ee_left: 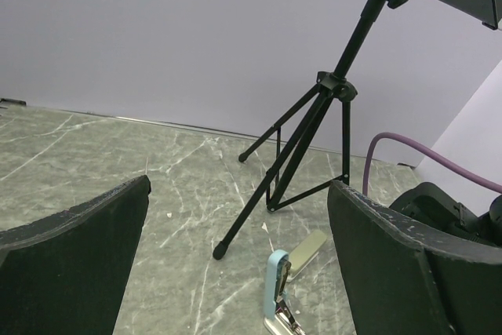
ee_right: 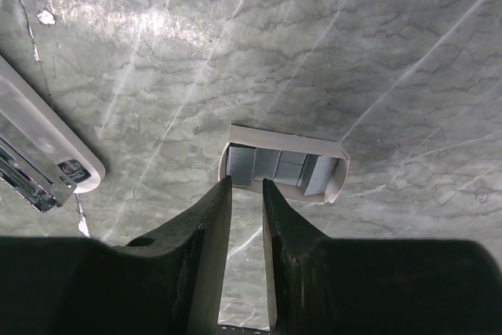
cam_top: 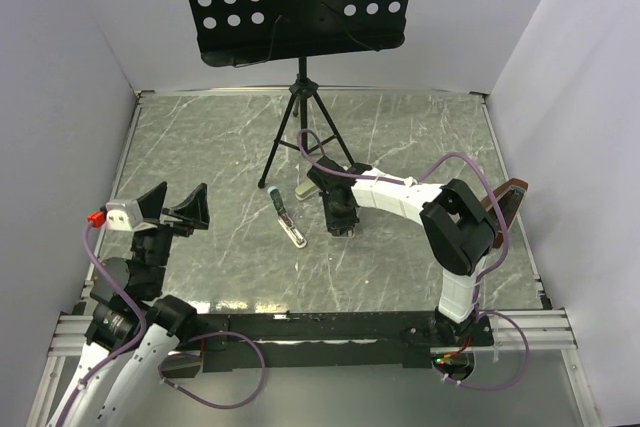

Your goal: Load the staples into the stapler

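Note:
The stapler [cam_top: 289,219] lies open mid-table, its light-blue top swung up and the silver channel bared; it also shows in the left wrist view [ee_left: 276,284] and at the left edge of the right wrist view [ee_right: 39,166]. A small flat grey strip [cam_top: 303,190] lies just right of it [ee_left: 306,251]. The tiny white cardboard staple box [ee_right: 284,164] lies open with silvery staple strips inside. My right gripper [ee_right: 247,182] points down at the box's near edge with its jaws a narrow gap apart and nothing between them; in the top view it [cam_top: 340,219] hides the box. My left gripper [cam_top: 172,205] is wide open and empty at the left, facing the stapler [ee_left: 239,186].
A black music stand on a tripod [cam_top: 300,107] rises behind the stapler, and one leg tip [ee_left: 220,251] rests close to it. White walls enclose the marbled table [cam_top: 200,147] on three sides. A purple cable [cam_top: 470,172] loops over the right arm.

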Controlling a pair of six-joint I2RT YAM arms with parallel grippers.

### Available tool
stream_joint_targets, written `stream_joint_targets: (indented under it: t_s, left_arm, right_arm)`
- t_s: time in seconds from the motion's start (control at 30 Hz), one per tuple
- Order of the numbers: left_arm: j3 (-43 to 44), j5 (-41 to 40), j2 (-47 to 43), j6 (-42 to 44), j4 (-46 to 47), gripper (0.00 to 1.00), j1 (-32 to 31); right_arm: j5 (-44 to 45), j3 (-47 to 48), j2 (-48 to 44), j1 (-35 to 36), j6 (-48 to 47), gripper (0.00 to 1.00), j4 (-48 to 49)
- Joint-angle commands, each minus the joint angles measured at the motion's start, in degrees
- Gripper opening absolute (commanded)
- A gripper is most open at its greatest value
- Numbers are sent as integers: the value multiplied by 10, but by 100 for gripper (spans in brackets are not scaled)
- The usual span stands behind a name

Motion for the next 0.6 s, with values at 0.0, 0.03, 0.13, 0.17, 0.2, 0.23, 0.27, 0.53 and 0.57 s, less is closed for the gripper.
stream_joint_targets:
  t_s: [0.0,0.03,0.13,0.17,0.2,0.23,0.27,0.53,0.57]
  left_arm:
    - [3,2,-9,8,13,99,-1]
    - [3,2,-9,8,14,99,-1]
    - [3,3,-11,8,14,100,-2]
    - [3,3,-10,8,14,99,-1]
    - [3,3,-11,8,14,99,-1]
    - [3,3,-11,8,14,100,-2]
    - [3,3,-11,8,14,100,-1]
    - [3,3,-12,8,13,99,-3]
    - [3,4,-12,9,14,99,-2]
  right_arm:
    - [16,27,5,-2,8,30,-2]
    - [21,27,7,-2,9,30,-3]
    - [23,25,10,-2,12,29,3]
    - [20,25,11,-2,12,29,4]
    - [19,24,12,-2,12,29,6]
    - [21,25,13,-2,13,28,7]
    - [21,24,14,-2,12,28,8]
    - [13,25,15,-2,14,28,12]
    - [12,26,16,-2,14,28,12]
